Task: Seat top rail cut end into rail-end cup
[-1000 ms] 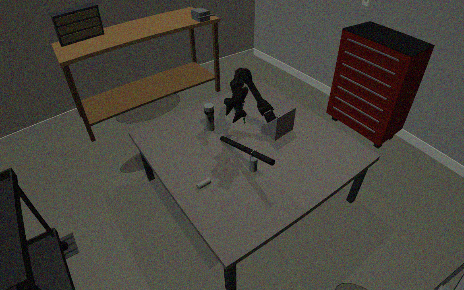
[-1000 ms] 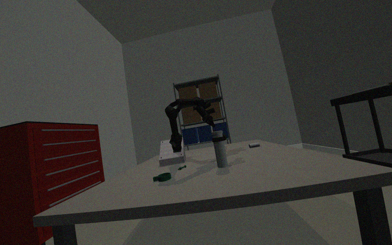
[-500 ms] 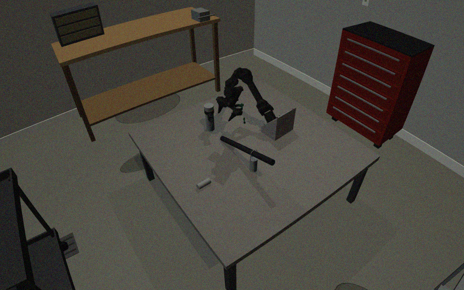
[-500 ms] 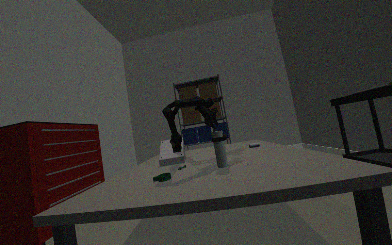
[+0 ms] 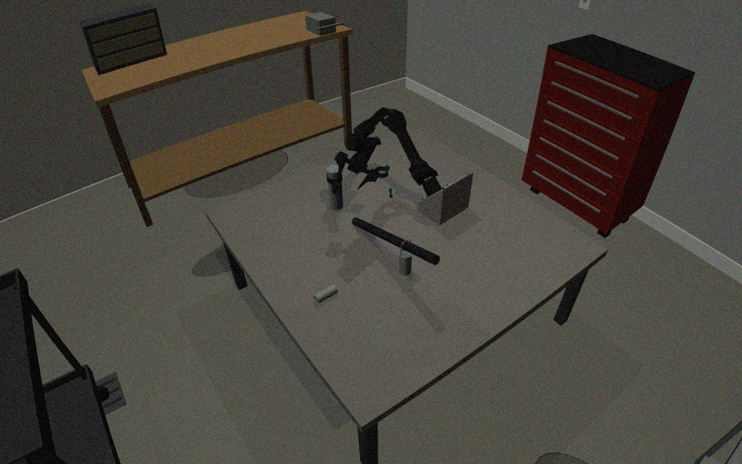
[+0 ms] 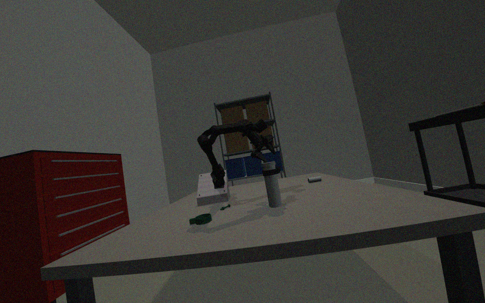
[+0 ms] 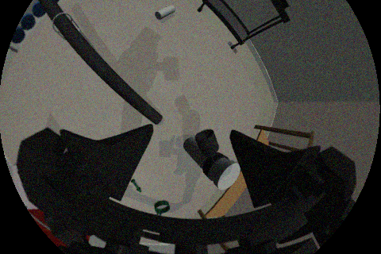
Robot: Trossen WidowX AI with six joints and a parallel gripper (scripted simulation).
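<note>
The fingers stand wide apart with nothing between them, and the gripper (image 5: 362, 173) hangs above the desk (image 5: 477, 288) just beside the big post (image 5: 334, 187), pointing down and outward. In the wrist view the post's pale cap (image 7: 227, 176) and the dark fitting under it, which I take for the brace band with its rail-end cup (image 7: 203, 145), lie in the gap between the fingers, nearer the right one. The rail (image 5: 395, 240) is ahead of the fingers and off to their left, and it passes through the loop cap (image 5: 404, 245) on the small post (image 5: 404, 262). Its cut end (image 7: 155, 117) stops short of the cup, with bare desk showing between them. So, as I judge it, only the threading through the loop is done; taking hold of the rail, sliding its end fully into the cup, and letting go all remain. The band looks to sit high on the post, close under the cap.
</note>
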